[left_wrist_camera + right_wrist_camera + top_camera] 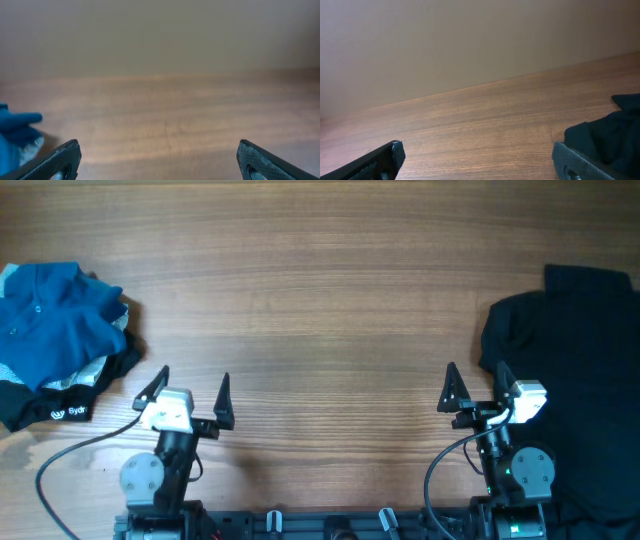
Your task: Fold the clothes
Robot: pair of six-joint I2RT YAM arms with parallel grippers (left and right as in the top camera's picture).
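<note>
A heap of clothes lies at the table's left edge: a blue polo shirt [55,320] on top of a black garment [60,402] with white lettering. Its blue edge shows in the left wrist view [12,135]. A dark folded garment [570,370] lies at the right edge and shows in the right wrist view [607,132]. My left gripper [192,395] is open and empty near the front edge, right of the heap. My right gripper [477,388] is open and empty, just left of the dark garment.
The wooden table [320,300] stretches between the two piles. A cable loops from each gripper's wrist back beside its arm. A plain wall stands behind the table's far edge in both wrist views.
</note>
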